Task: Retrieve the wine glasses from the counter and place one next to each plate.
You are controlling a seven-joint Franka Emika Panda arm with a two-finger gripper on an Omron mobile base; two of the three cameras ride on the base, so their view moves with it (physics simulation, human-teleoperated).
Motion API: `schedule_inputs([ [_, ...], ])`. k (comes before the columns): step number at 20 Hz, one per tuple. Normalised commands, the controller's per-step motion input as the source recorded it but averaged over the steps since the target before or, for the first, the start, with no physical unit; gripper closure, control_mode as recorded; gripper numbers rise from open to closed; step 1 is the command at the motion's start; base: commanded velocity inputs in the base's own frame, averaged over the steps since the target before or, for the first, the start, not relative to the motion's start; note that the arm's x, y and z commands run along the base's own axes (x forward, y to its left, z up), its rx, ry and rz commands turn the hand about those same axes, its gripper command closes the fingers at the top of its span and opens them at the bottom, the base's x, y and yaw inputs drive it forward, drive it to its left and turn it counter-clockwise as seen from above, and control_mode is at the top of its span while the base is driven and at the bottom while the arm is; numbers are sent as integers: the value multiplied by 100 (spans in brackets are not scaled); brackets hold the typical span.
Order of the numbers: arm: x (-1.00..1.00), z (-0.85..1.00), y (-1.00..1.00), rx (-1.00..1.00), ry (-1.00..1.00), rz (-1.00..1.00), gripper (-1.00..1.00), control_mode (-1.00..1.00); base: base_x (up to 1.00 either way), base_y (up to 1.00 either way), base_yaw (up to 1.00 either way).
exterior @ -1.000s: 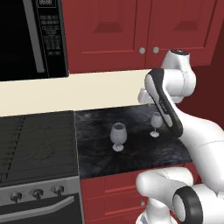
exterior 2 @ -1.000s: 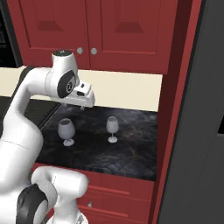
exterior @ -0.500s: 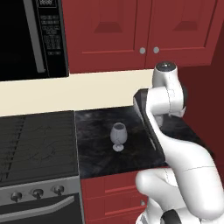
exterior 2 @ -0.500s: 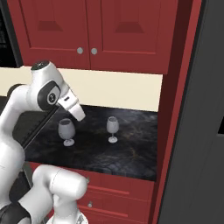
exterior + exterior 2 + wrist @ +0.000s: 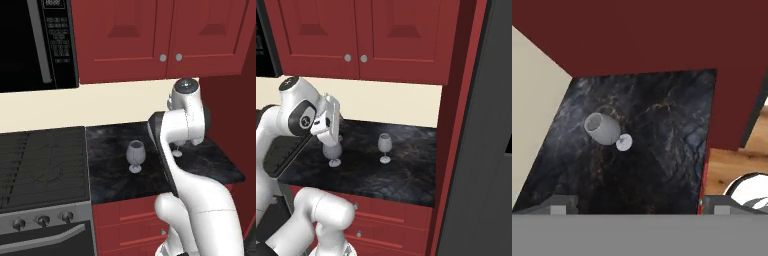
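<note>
Swung toward the stove side since the earlier frame, the arm now screens part of the counter (image 5: 210, 165) in the left base view. Two wine glasses stand upright on this black stone: the nearer glass (image 5: 135, 154) at frame centre, the farther glass (image 5: 384, 146) mid-frame in the right base view. The gripper (image 5: 329, 121) is held above them, jaws spread wide, nothing grasped. For a sound pick, the jaws should be centred over one bowl, lowered squarely, then closed gently.
</note>
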Motion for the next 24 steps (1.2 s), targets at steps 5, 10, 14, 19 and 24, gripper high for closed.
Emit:
schedule_inputs([
  [5,0,-1,0,51,-39,-63,-100,-100,0,0,0],
  [10,-8,-4,0,71,-44,-45,-100,-100,0,0,0],
  [14,-6,-3,0,74,-45,-45,-100,-100,0,0,0],
  [19,-4,-14,-3,71,-48,-45,-100,-100,0,0,0],
  [24,-6,-14,-40,72,-20,-10,-100,-100,0,0,0],
])
